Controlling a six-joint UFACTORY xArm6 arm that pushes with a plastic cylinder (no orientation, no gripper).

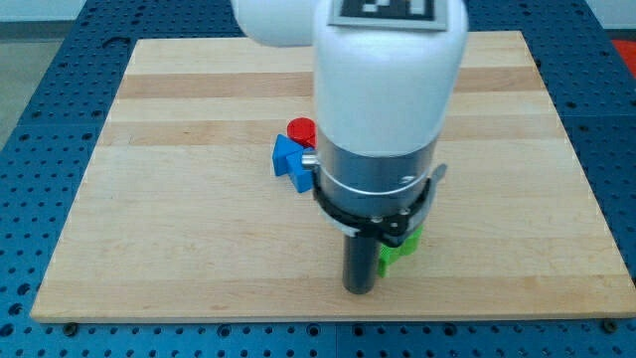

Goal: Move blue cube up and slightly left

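A blue block, part hidden by the arm, lies near the board's middle, left of the arm's body. A red round block touches its upper right side. My tip rests on the board near the view's bottom, well below and right of the blue block. A green block sits right beside the rod, on its right, partly hidden by the arm.
The wooden board lies on a blue perforated table. The arm's white and grey body hides the board's centre and whatever lies behind it.
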